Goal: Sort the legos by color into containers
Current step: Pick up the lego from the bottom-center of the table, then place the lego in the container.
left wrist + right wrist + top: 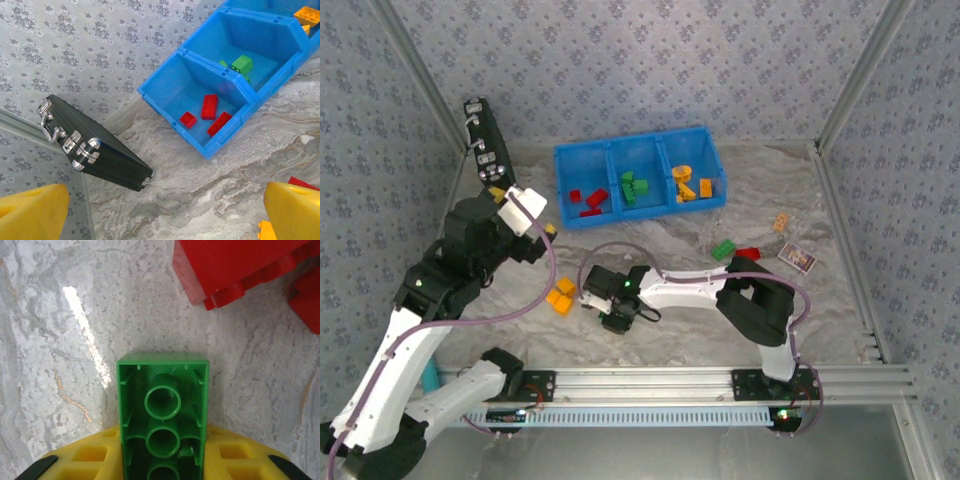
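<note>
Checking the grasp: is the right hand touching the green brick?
Touching. The right wrist view shows the green brick flush between the right hand's yellow fingers.

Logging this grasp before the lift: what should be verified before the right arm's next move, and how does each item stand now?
1. Green brick sits between the right gripper's fingers: ok.
2. Grip firm enough to lift: cannot tell.
3. Nearby red bricks lie apart from the green brick: ok.
4. Blue tray's middle compartment holds other green bricks, with floor free: ok.
5. Left gripper open and empty: ok.
</note>
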You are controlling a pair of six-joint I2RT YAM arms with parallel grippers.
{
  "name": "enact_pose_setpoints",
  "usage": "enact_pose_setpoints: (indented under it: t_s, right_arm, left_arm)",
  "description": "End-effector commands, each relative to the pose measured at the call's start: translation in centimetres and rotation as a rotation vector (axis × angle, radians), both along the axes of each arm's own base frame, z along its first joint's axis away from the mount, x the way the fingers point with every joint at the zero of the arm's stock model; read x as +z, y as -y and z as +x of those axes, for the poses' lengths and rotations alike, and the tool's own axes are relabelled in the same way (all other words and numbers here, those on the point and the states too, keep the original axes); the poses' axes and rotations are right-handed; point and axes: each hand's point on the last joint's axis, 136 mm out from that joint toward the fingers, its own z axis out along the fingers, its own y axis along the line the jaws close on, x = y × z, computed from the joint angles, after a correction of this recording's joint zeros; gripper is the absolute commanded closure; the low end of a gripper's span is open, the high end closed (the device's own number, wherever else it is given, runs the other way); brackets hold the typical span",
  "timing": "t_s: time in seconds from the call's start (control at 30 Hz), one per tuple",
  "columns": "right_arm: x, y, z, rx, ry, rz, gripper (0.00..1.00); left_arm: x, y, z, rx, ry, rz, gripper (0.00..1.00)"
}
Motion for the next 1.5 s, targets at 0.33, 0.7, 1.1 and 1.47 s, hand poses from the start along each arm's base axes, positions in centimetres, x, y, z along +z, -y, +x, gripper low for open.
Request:
enact_pose_setpoints:
  t_s: [0.33, 0.7, 1.1, 1.47]
  right_arm:
    - [4.3, 2.7, 5.9, -0.142, 0.004, 0.084, 0.74]
    - [10.3, 6.0, 17.4, -0.4, 0.127, 0.222, 0.76]
    - [11.2, 4.9, 27.3, -0.584, 0.262, 0.222, 0.76]
    - [8.7, 6.0, 32.8, -0.731, 0.262, 0.237, 0.76]
  left_arm:
    - [0.9, 0.0, -0.1, -0.001, 0.019, -0.023, 0.0]
    - [0.3, -0.1, -0.1, 0.004, 0.012, -0.013, 0.0]
    - [0.1, -0.5, 0.0, 0.019, 0.017, 0.009, 0.0]
    - [-0.1, -0.6, 0.6, 0.032, 0.011, 0.027, 0.0]
